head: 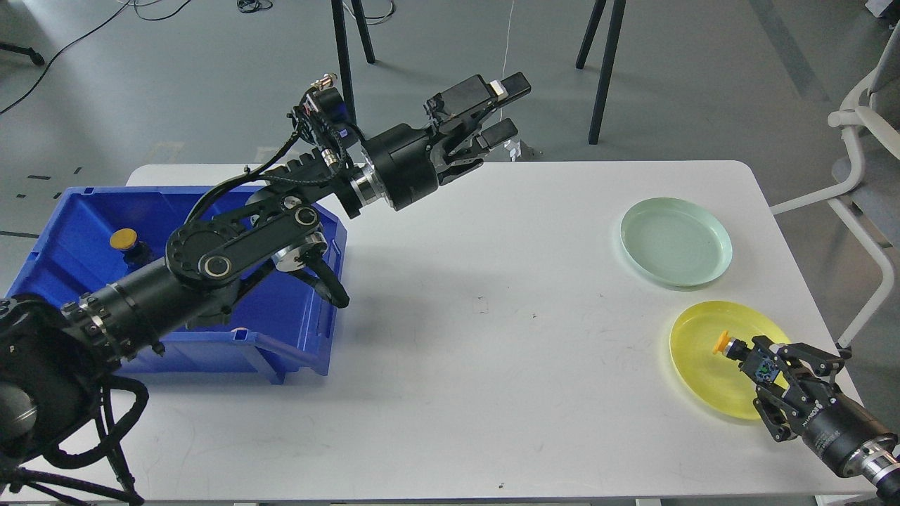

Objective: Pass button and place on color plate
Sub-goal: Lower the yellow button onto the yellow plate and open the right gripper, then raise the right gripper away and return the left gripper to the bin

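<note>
Resting over the yellow plate [728, 365], the button [724, 344] sits pinched in right jaws; release remains, left jaws spread empty

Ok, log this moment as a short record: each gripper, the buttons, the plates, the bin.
left gripper: raised over the table's far edge, fingers apart, nothing between them
right gripper: over the yellow plate, shut on the yellow button
green plate: empty, beyond the yellow plate
blue bin: on the table's left side, partly hidden by the left arm
button in bin: yellow top, near the bin's far left
</note>
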You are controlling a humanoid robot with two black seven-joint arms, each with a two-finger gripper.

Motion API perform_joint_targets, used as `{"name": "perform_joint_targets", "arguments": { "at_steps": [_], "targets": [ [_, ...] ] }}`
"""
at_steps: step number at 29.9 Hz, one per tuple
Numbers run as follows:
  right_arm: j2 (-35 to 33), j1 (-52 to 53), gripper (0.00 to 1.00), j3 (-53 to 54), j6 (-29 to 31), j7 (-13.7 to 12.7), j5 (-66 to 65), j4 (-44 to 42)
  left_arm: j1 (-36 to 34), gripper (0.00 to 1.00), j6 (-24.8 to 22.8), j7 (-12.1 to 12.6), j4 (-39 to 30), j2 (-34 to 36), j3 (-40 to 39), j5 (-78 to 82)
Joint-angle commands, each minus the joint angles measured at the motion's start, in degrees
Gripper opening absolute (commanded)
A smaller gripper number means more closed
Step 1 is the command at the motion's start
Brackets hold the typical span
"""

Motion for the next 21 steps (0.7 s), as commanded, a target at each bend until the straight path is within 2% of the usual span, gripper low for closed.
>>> {"name": "perform_joint_targets", "arguments": {
  "at_steps": [1, 21],
  "targets": [
    [0.02, 0.00, 0.57, -0.09, 0.07, 0.00, 0.53, 0.06, 0.00, 0.91, 0.00, 0.00, 0.00, 0.00, 0.00, 0.00],
    [0.72, 1.66, 0.62, 1.23, 0.16, 0.00, 1.32, 3.22, 0.00, 0.92, -0.09, 0.00, 0.35, 0.09, 0.00, -4.21]
  ]
}}
